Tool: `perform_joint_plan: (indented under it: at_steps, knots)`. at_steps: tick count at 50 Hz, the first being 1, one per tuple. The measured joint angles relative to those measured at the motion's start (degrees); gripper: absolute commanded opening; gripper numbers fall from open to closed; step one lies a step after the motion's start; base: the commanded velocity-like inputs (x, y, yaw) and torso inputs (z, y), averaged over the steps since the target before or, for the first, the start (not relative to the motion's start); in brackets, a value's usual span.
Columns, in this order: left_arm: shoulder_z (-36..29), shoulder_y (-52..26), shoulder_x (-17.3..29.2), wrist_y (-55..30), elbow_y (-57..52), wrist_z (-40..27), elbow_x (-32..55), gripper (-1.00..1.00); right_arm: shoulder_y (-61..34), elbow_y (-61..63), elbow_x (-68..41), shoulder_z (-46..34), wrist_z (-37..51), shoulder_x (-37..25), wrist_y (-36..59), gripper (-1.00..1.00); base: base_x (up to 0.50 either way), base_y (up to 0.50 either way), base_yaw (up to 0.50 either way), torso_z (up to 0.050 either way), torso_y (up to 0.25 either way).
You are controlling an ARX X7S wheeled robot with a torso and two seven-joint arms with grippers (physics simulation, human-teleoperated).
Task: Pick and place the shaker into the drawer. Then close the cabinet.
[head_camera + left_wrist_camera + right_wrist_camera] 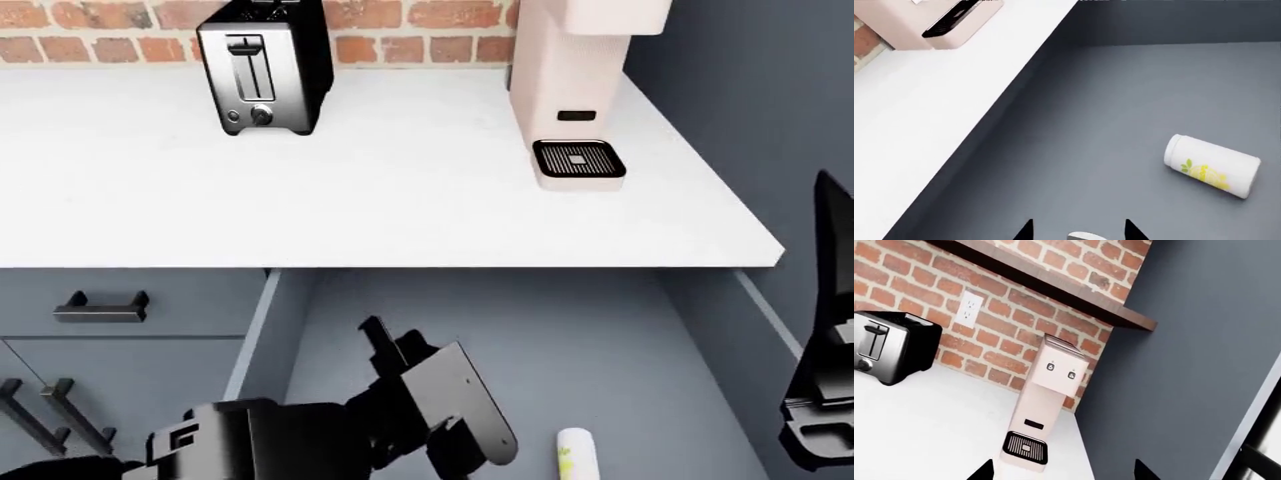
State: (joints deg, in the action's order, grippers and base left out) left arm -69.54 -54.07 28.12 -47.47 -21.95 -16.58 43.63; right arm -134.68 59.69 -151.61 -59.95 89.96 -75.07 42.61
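The drawer stands open under the white countertop; it also shows in the head view. My left gripper hangs over the drawer floor, its jaws narrowed around a white rounded cap, the top of the shaker. The shaker's red body is out of view. In the head view the left arm hides the shaker. My right gripper is open and empty, raised at the right beside the tall cabinet wall. The cabinet front with black handles is at the lower left.
A slim white tube with green and yellow marks lies on its side on the drawer floor, also seen in the head view. On the countertop stand a black toaster and a pale coffee machine.
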Motion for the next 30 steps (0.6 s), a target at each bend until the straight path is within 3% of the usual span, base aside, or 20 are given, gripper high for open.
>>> perform_joint_plan:
  at_steps: [10, 11, 21, 30]
  knots:
    - [-1.2, 0.8, -0.1, 0.7, 3.1, 0.6, -1.4, -1.0, -0.2, 0.2, -0.5, -0.2, 0.0, 0.2, 0.0, 1.0, 0.0, 0.0, 0.0, 0.0, 0.0]
    - [-1.2, 0.8, -0.1, 0.8, 3.3, 0.6, -1.5, 1.0, -0.2, 0.2, -0.5, -0.2, 0.0, 0.3, 0.0, 1.0, 0.0, 0.0, 0.0, 0.0, 0.0]
    - [0.8, 0.6, 0.4, 1.1, 2.4, -1.1, -0.4, 1.0, -0.3, 0.3, -0.7, 0.1, 0.0, 0.6, -0.2, 1.0, 0.0, 0.0, 0.0, 0.0, 0.0]
    - [9.8, -2.5, 3.0, 1.2, -7.1, -5.4, 9.9, 1.0, -0.3, 0.3, -0.1, -0.3, 0.0, 1.8, -1.3, 1.0, 0.0, 0.0, 0.0, 0.0, 0.0]
